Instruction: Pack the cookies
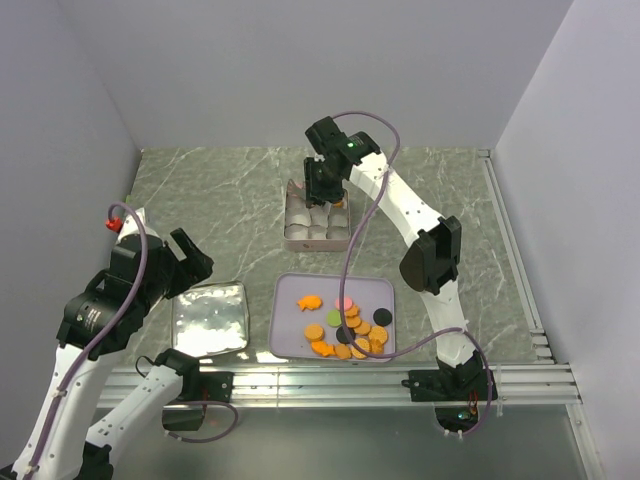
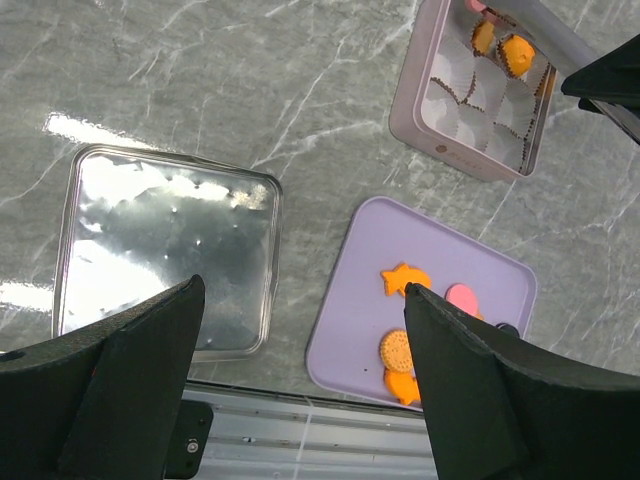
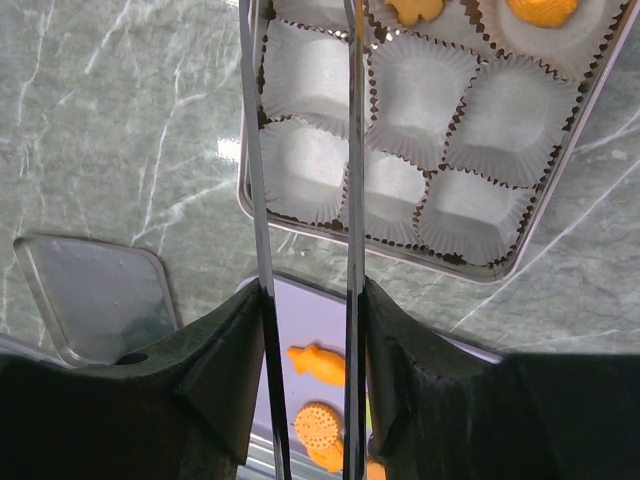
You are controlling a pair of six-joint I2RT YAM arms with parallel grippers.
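The cookies (image 1: pixel 350 328) lie piled on a lilac tray (image 1: pixel 290 340), mostly orange rounds and fish shapes, with pink, green and black ones among them. Two orange cookies (image 3: pixel 540 10) sit in far cups of the square tin (image 1: pixel 300 240) of white paper cups. My right gripper (image 1: pixel 325 185) hovers over the tin's far edge, shut on metal tongs (image 3: pixel 255 200). The tong tips run out of the top of the right wrist view. My left gripper (image 2: pixel 300 300) hangs open and empty near the far edge of a clear lid (image 2: pixel 165 250).
The clear square lid (image 1: pixel 210 320) lies flat at the near left, beside the tray. A metal rail (image 1: pixel 350 380) runs along the near table edge. Grey walls close the back and both sides.
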